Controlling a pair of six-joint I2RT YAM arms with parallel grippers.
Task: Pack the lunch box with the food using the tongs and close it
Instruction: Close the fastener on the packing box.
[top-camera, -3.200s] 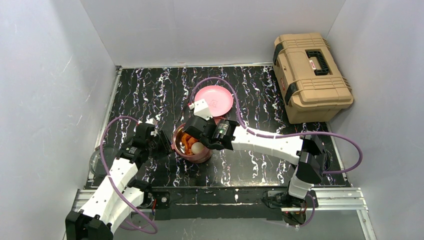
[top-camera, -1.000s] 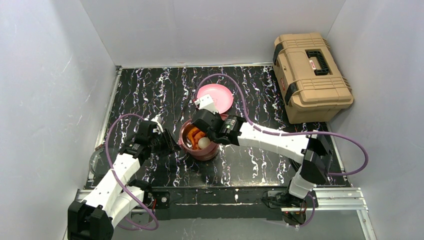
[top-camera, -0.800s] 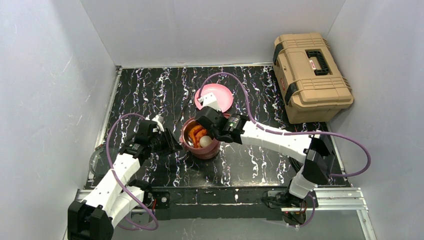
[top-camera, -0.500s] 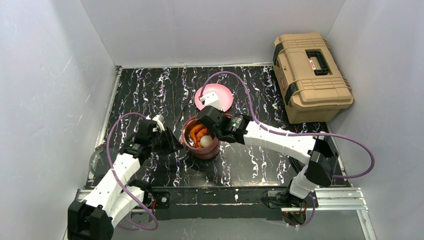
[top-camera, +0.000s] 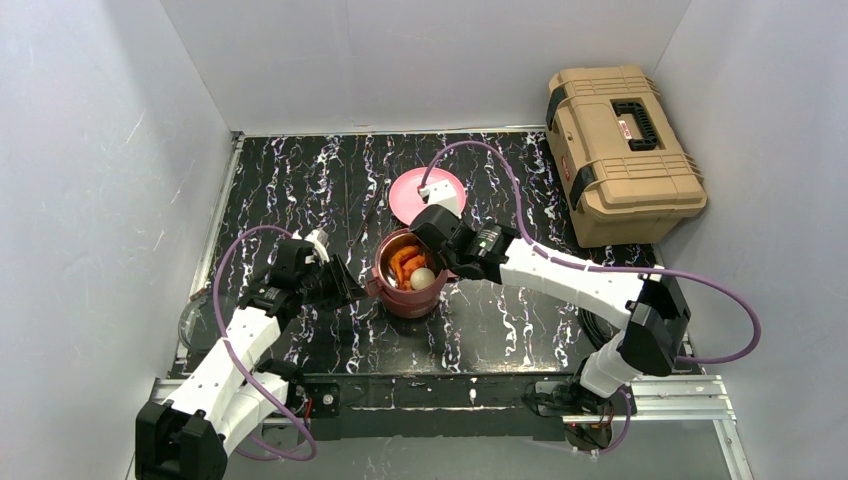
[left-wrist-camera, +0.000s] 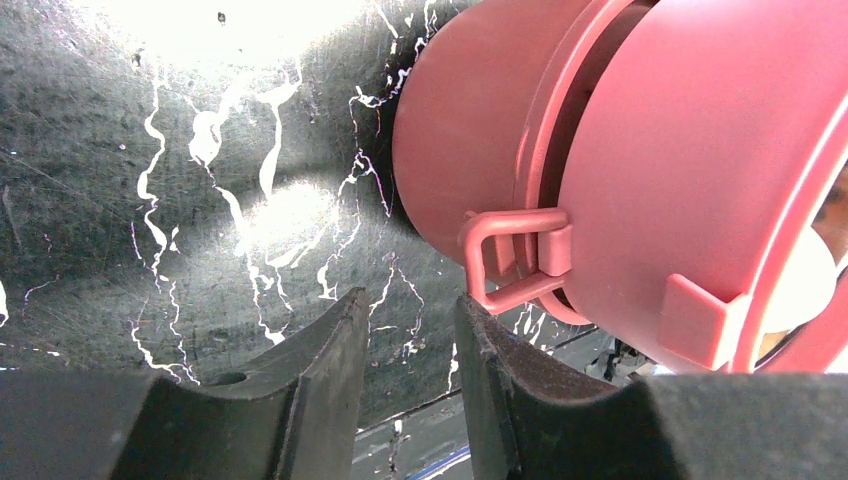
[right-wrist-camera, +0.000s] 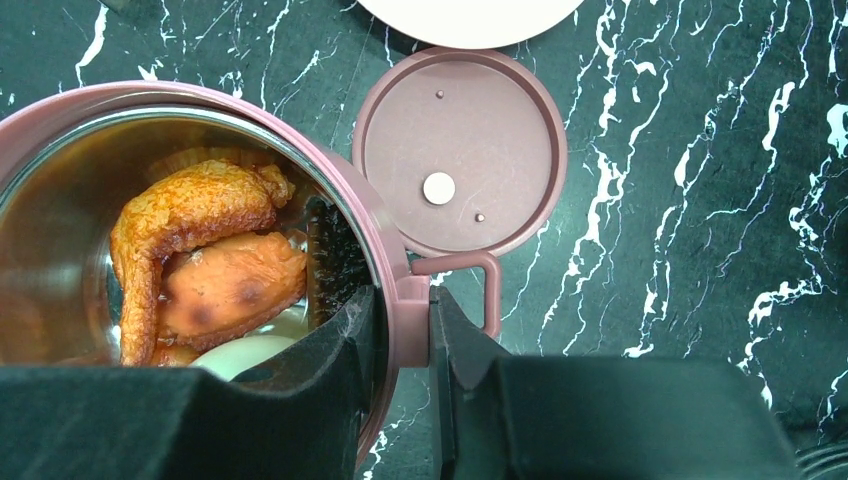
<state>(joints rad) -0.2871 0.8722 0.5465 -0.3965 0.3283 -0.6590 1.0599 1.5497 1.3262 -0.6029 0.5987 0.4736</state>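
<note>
We see food (right-wrist-camera: 215, 260) loaded in the lunch box (top-camera: 405, 300); right pincer (right-wrist-camera: 400, 302) clamps its rim, left pincer (left-wrist-camera: 410, 305) gapes empty. Disc lid (right-wrist-camera: 460, 150) lies on the bench (right-wrist-camera: 650, 250): closing remains.

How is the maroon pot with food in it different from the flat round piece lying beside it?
The lunch box bowl is deep with a shiny metal inside; the disc lid is flat. The bowl holds orange-red chunks and a white egg-like piece; the lid is bare except for a pale centre dot. The right gripper pinches the bowl's rim; no gripper holds the lid. Both are round and maroon-pink.
</note>
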